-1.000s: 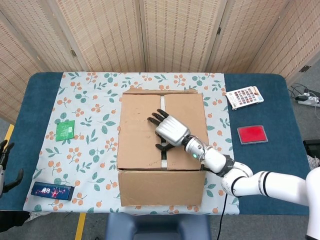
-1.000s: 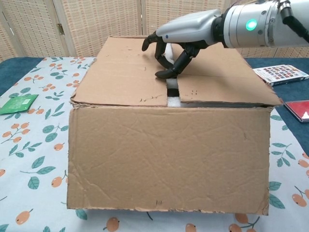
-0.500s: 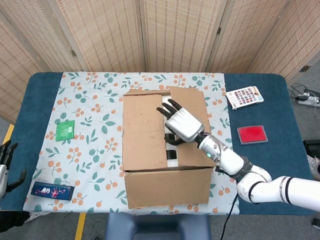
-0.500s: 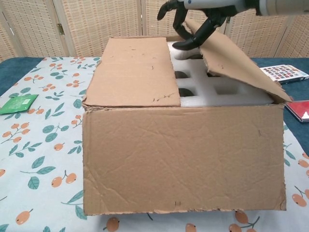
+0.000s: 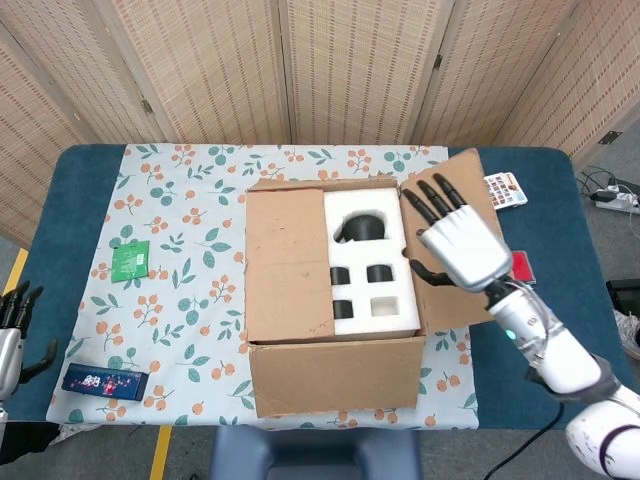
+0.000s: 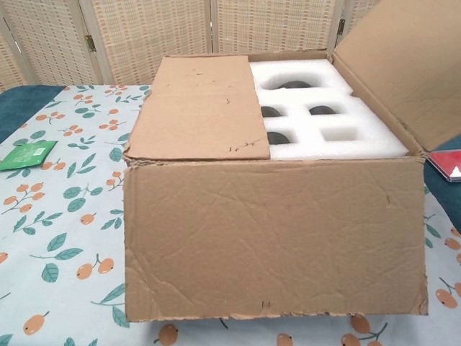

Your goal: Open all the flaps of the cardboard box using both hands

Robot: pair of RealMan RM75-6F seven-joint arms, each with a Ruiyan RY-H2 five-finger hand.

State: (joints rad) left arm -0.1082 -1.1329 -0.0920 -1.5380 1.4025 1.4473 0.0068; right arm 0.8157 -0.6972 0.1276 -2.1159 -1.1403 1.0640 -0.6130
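Note:
The cardboard box (image 5: 330,375) stands mid-table on the floral cloth. Its left flap (image 5: 286,264) lies flat over the left half, also seen in the chest view as left flap (image 6: 199,108). The right flap (image 5: 462,300) is swung up and outward; it rises at the chest view's right edge as right flap (image 6: 403,65). My right hand (image 5: 460,245) is above that flap with fingers spread, holding nothing. White foam (image 6: 328,119) with dark items in its wells is exposed. My left hand (image 5: 14,330) hangs off the table's left edge, fingers apart.
A green packet (image 5: 130,260) lies on the cloth left of the box. A blue carton (image 5: 104,381) sits near the front left corner. A colourful card (image 5: 505,187) and a red pad (image 5: 521,264) peek out behind the raised flap. A folding screen stands behind.
My right hand has carried the right flap from flat, through half-raised, to fully swung outward, uncovering the foam. The box shifted slightly right. The left hand barely moved.

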